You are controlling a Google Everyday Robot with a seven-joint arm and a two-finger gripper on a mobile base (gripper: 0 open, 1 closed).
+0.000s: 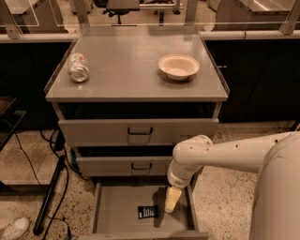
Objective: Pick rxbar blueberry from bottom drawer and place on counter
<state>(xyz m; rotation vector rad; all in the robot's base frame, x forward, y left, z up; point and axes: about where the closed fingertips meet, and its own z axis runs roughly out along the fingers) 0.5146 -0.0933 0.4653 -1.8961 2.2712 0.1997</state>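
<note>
Speckled flooring surrounds a grey drawer cabinet, and behind it a clear partition and the foot of an office chair (123, 6) are cut off by the upper edge. On the desk (126, 75), the cabinet's flat top, a silver can (78, 67) lies on its side near the left edge. A pale bowl (178, 66) sits well apart from it on the right. Its inside is empty.

Below, the top drawer (108, 132) and middle drawer (105, 165) stand slightly out, with dark gaps above them hiding their contents. The bottom drawer (115, 208) is pulled far out, and its front is cut off by the lower edge. The rxbar blueberry (147, 212) lies flat on this drawer's floor, right of centre. Its lettering is too small to read.

A white arm (225, 152) reaches in from the right, with its bulk cut off at the corner. The gripper (172, 200) hangs down inside the bottom drawer, just to the right of the bar. It shows as one cream tapered shape, so I cannot tell whether it is parted or closed, nor whether it touches the floor or the wrapper. A white shoe (14, 228) is partly cut off at the lower left, beside dark cables (52, 192).
</note>
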